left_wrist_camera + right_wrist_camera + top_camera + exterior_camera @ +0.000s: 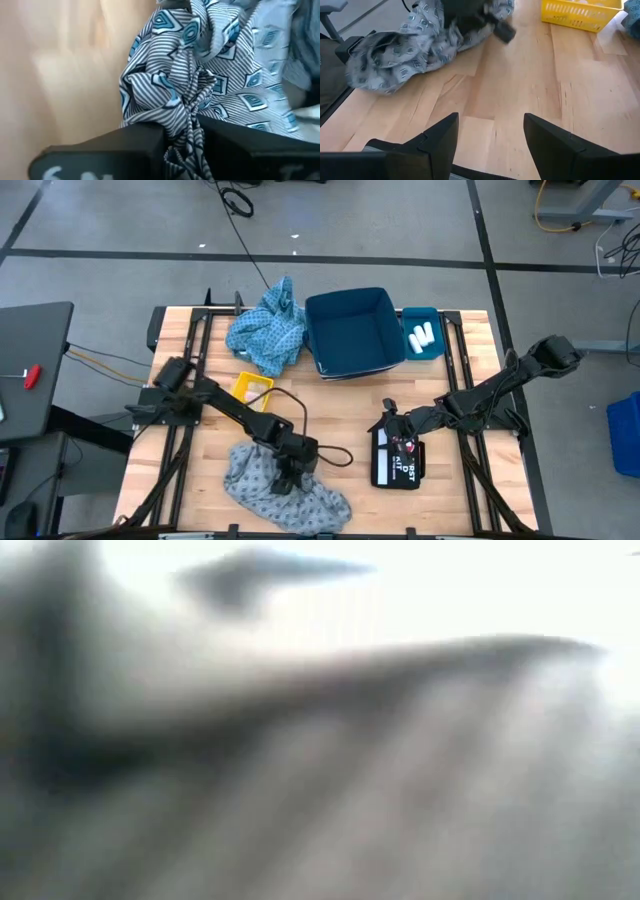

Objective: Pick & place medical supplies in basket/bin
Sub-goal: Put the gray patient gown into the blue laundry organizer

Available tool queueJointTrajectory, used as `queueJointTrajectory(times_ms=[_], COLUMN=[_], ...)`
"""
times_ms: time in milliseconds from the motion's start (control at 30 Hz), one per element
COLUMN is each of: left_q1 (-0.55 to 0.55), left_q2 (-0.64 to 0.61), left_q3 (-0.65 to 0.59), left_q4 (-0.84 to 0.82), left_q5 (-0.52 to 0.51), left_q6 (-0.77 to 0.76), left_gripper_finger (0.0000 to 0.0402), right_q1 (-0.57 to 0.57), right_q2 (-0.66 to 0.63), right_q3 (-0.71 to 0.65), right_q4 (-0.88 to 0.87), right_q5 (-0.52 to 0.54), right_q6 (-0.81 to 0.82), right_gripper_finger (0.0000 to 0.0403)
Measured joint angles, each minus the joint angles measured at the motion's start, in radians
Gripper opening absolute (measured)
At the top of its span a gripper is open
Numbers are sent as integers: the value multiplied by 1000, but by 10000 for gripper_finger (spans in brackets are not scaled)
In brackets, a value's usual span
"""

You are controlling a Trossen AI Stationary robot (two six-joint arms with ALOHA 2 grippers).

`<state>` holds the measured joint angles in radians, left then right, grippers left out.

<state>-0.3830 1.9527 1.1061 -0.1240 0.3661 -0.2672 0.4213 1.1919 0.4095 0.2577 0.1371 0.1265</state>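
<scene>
I am watching my left gripper (287, 476) pinching its jaws on a fold of the patterned cloth (285, 485) lying low in the frame on the worktop (455, 500); my right gripper (385, 422) is holding its jaws wide and empty at centre-right, and a second cloth (267, 327) is lying beside the blue bin (352, 330) at the top.

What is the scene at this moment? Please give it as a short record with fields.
left pincer: shut on a fold of the patterned cloth at the table's near edge
right pincer: open, empty, above bare wood beside the black pouch
second patterned cloth: bunched against the left side of the dark blue bin
white rolls: lying in the small teal tray right of the bin
yellow basket: on the table, between the two cloths
</scene>
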Motion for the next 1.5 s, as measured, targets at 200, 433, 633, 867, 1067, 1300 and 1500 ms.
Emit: queueJointTrajectory(times_ms=[200,433,633,867,1067,1300,1500], left_q1=[-4,-3,5,76,170,365,533], left_q2=[-184,-343,-449,-576,-658,-668,-640], left_q3=[4,4,4,5,6,6,7], left_q4=[-33,-31,-49,-95,-109,-17,136], left_q5=[-180,-281,-406,-494,-557,-481,-310], left_q6=[13,13,13,17,136,283,357], left_gripper_finger=[43,43,43,43,43,43,43], right_q1=[0,0,2,1,1,1,1], right_q2=[0,0,0,0,0,0,0], right_q3=[0,0,0,0,0,0,0], right_q4=[0,1,0,-1,-1,-1,-1], right_q5=[0,0,-3,-10,-11,-11,-5], right_q6=[0,0,0,0,0,-3,-8], right_gripper_finger=[233,233,233,233,233,233,233])
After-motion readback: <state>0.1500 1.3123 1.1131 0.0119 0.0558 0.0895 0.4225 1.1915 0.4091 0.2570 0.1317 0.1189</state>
